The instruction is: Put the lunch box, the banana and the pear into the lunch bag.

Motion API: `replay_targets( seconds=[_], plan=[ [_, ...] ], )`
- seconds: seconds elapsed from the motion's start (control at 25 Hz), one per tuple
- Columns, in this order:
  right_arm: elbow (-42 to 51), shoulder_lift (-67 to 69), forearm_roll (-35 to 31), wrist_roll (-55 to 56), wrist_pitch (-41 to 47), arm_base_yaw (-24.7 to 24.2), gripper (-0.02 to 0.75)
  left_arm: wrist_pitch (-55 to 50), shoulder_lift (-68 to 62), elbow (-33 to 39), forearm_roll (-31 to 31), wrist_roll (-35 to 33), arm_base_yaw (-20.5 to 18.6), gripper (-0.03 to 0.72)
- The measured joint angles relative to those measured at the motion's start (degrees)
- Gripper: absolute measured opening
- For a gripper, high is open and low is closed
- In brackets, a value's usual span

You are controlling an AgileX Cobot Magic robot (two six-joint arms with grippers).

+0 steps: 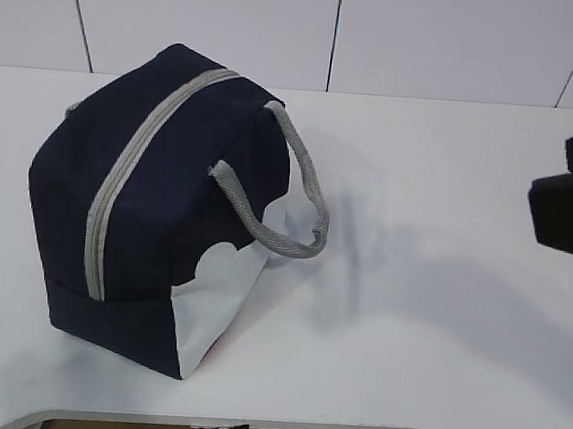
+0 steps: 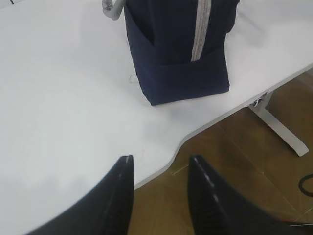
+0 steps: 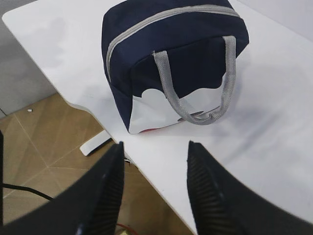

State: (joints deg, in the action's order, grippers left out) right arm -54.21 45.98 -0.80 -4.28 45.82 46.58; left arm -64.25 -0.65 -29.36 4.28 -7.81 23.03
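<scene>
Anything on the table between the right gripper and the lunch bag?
No. In the exterior view, only bare white table separates the right gripper from the lunch bag.

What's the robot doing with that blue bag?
Nothing is being handled right now. The lunch bag stands zipped shut on the white table. Both the left gripper and the right gripper hover apart from it, open and empty. No lunch box, banana or pear is in sight.
</scene>
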Motion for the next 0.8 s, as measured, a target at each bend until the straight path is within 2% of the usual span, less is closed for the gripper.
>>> replay_targets(
  seconds=[0.28,0.48,0.8],
  plan=[
    [0.0,-1.27,-16.42,-13.77,3.34,-10.92,0.356,0.0,0.0,0.0,-0.1,0.0,0.0,0.262],
    [0.0,-4.04,-18.82,-17.8,4.74,-15.81,0.356,0.0,0.0,0.0,-0.1,0.0,0.0,0.258],
    [0.87,-7.36,-19.06,-19.97,8.73,-23.63,0.356,0.0,0.0,0.0,-0.1,0.0,0.0,0.244]
  ],
)
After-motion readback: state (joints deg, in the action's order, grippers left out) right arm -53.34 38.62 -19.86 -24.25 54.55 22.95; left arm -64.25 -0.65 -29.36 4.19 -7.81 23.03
